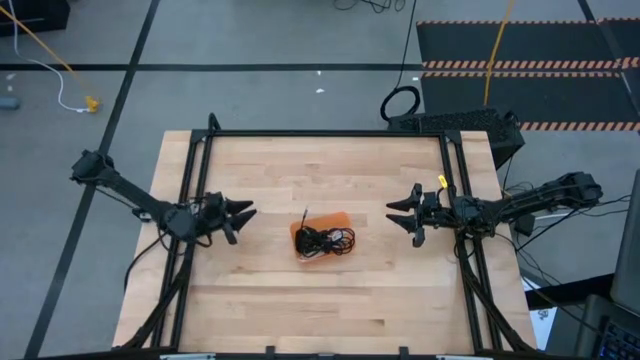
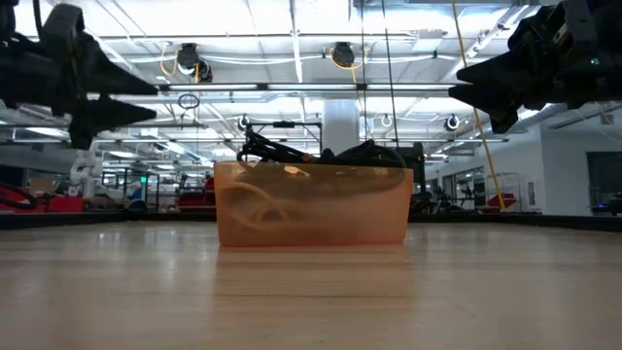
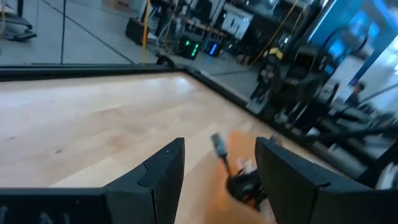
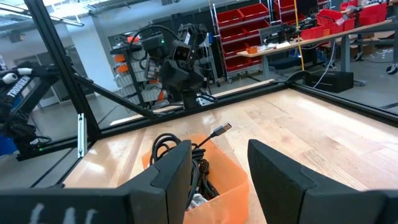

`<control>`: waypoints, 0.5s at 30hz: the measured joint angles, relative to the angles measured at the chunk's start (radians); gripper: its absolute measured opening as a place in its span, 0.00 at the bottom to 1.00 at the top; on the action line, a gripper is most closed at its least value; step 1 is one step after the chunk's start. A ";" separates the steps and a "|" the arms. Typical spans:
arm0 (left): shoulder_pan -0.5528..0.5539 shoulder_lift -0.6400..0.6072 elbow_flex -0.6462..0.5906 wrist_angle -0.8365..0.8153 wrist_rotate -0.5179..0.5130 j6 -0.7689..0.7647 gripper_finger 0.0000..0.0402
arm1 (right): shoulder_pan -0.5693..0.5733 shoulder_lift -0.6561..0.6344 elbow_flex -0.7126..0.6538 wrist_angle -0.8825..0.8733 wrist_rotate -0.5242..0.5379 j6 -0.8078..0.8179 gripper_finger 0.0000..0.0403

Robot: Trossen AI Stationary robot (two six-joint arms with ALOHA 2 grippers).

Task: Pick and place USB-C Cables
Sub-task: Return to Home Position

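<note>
I saw the cables (image 1: pixel 325 240) piled in the orange bin (image 1: pixel 338 218) at the middle of the table (image 1: pixel 300 170). My left gripper (image 1: pixel 243 222) and right gripper (image 1: pixel 393 214) hung either side of it, both partly open, gripping nothing.

Dark jointed arms (image 1: pixel 130 193), angular black fingers (image 4: pixel 165 177)

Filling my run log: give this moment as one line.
USB-C cables in orange bin | left gripper open, empty | right gripper open, empty
</note>
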 joint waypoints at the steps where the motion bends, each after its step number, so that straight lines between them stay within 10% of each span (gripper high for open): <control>1: 0.000 -0.021 0.000 0.000 0.000 0.000 0.49 | 0.000 0.000 0.000 0.000 0.000 0.000 0.38; 15: 0.000 -0.104 0.000 -0.001 0.000 -0.001 0.49 | 0.000 0.000 0.000 0.000 0.000 0.000 0.38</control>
